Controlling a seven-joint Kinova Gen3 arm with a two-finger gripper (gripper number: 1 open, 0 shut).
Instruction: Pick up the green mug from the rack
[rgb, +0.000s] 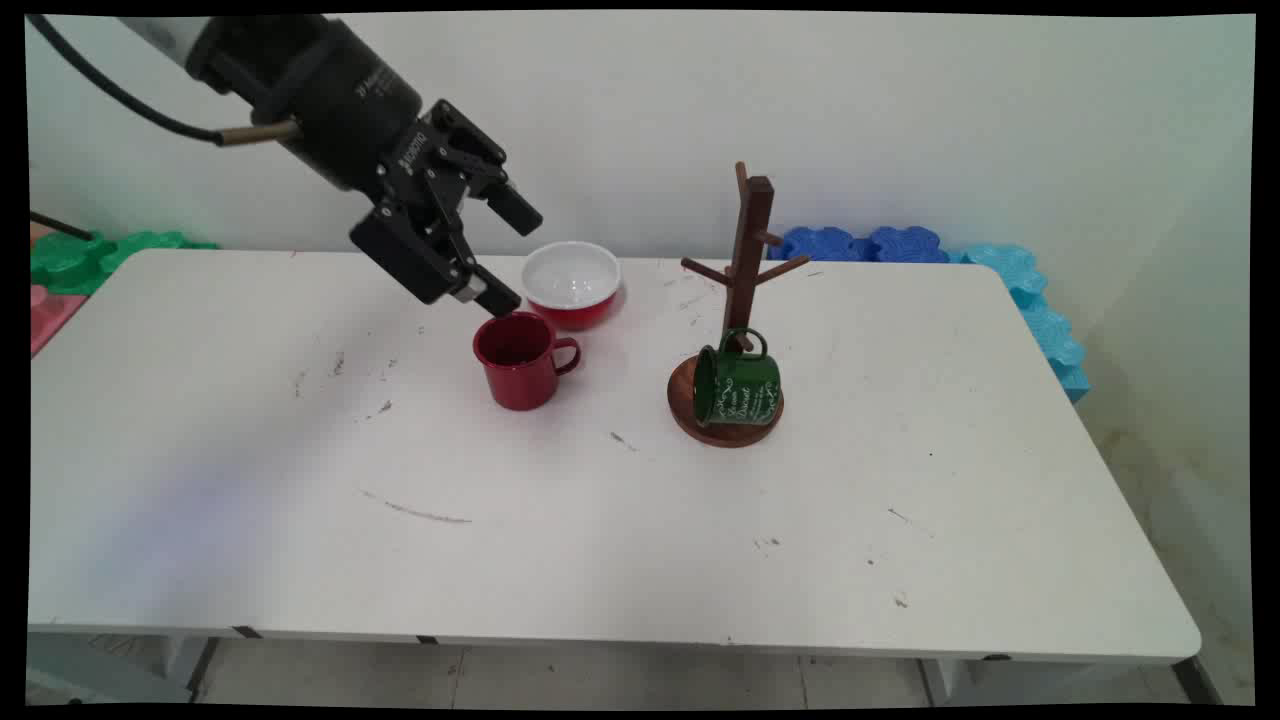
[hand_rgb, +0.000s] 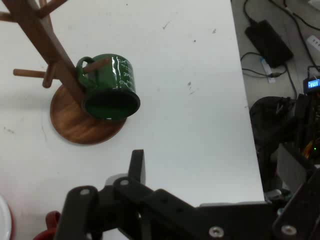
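Red mug (rgb: 520, 362) stands upright, near of the red bowl (rgb: 571, 283); likely light, stiff, slick enamel. Gripper (rgb: 512, 258), fingers spread, hovers well above its far-left rim, a fair hold.

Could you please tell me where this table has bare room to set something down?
The widest bare stretch of the table runs along its near edge and left side, in front of the red mug. The right end, beyond the mug tree holding the green mug, is bare too. It is crowded mid-back, where the gripper hangs over the red mug beside the bowl.
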